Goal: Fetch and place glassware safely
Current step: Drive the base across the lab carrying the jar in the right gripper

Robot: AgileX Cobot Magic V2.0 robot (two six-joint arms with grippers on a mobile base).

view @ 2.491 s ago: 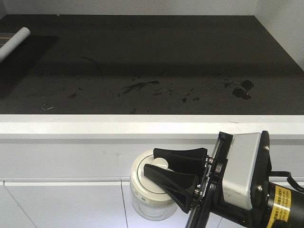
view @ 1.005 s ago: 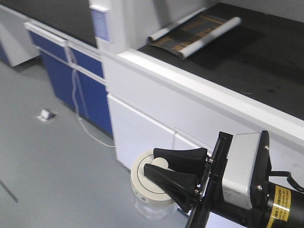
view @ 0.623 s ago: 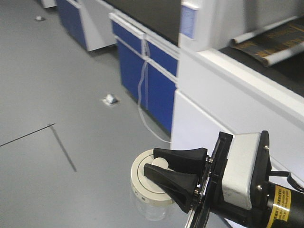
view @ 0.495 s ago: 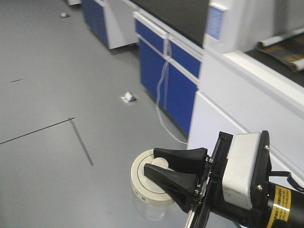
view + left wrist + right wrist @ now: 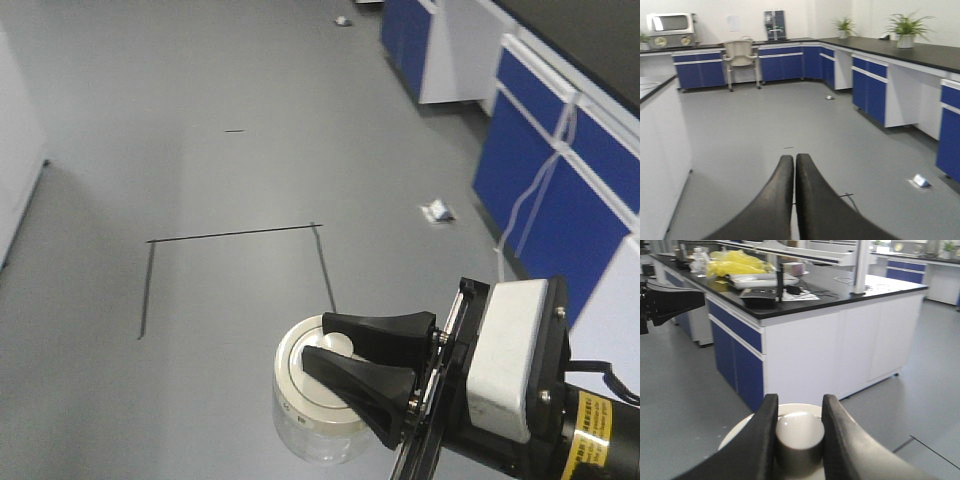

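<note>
Right fingers (image 5: pixel 760 440) are clamped on the lid knob (image 5: pixel 799 437) of the jar (image 5: pixel 310 435), which hangs over the grey floor (image 5: pixel 200 150), glass partly hidden behind them. Left fingers (image 5: pixel 775 200) are pressed together, nothing between. Blue cabinets (image 5: pixel 560 190) far right, cut off.

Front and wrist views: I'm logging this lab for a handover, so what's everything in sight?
glass jar: 1, clear, cream-white lid, over the grey floor
blue cabinets: several, blue, along the walls
scraps: 2, white, on the floor near cabinets
chair: 1, beige, by far wall
potted plants: 2, green, on the right-hand black counter
yellow bags: a heap, yellow, on island counter
left claw: 1, black, shut, empty
right claw: 1, black, shut on the jar's knob
</note>
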